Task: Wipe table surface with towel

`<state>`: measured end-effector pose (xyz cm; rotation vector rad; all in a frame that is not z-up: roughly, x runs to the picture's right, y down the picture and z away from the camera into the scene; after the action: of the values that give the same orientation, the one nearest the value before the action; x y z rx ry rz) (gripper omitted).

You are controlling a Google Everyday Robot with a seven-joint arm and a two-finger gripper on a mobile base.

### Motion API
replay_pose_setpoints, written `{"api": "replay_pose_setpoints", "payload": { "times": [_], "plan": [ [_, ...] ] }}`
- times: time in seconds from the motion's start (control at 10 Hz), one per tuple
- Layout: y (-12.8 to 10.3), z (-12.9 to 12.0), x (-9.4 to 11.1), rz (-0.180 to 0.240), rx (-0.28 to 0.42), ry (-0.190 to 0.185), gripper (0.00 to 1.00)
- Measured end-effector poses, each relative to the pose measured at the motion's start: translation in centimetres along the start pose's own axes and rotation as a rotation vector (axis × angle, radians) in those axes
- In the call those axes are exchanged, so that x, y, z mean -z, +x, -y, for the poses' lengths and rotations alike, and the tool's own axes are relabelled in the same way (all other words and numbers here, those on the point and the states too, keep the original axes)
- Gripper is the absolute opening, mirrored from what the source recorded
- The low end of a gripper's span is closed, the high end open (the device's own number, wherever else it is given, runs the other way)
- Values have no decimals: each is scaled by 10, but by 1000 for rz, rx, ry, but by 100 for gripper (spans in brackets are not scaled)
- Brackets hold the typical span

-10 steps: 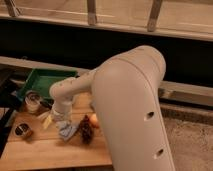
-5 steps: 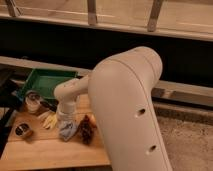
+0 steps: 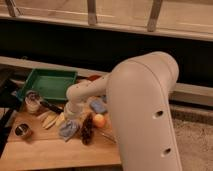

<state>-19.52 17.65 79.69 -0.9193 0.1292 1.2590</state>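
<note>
Over the last second the white arm's wrist has drifted a little to the right and down. The claw (image 3: 70,119) now hangs low over the crumpled blue-grey cloth towel (image 3: 67,131), right at its top edge. The towel has barely travelled. It sits on much the same patch of the pale wooden table (image 3: 55,152), near the front, between the pale yellow curved slices (image 3: 50,120) and the dark brown lumpy object (image 3: 87,132). You cannot tell from here whether the claw is clamped on the cloth, only pressing on it or clear of it, because the wrist hides the place where they would meet.

My reading is that the wipe is at an early stage at most: the cloth is down, but little of the table has been covered.

The towel is soft and bunched, not flat, so it will likely drag as a wad and clean only a narrow strip. The wooden planks look smooth with a matte finish.

The clutter is close on both sides:
- A round glossy orange fruit (image 3: 99,120), which could roll if nudged.
- A soft-looking blue rectangular pad (image 3: 97,106) just behind it.
- A small shiny metal bowl (image 3: 22,131) to the left.
- A small clear jar (image 3: 32,102) beside the rigid green plastic tray (image 3: 47,84).

A wide sweep would probably shove the slices or the fruit, so keep strokes short toward the bare front boards.
</note>
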Motion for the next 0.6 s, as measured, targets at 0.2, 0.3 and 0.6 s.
{"api": "replay_pose_setpoints", "payload": {
  "times": [0.2, 0.3, 0.6],
  "plan": [
    [-9, -15, -7, 0, 40, -3, 80],
    [-11, -22, -13, -8, 58, -1, 80],
    [-5, -26, -28, -57, 75, 24, 80]
  ]
}}
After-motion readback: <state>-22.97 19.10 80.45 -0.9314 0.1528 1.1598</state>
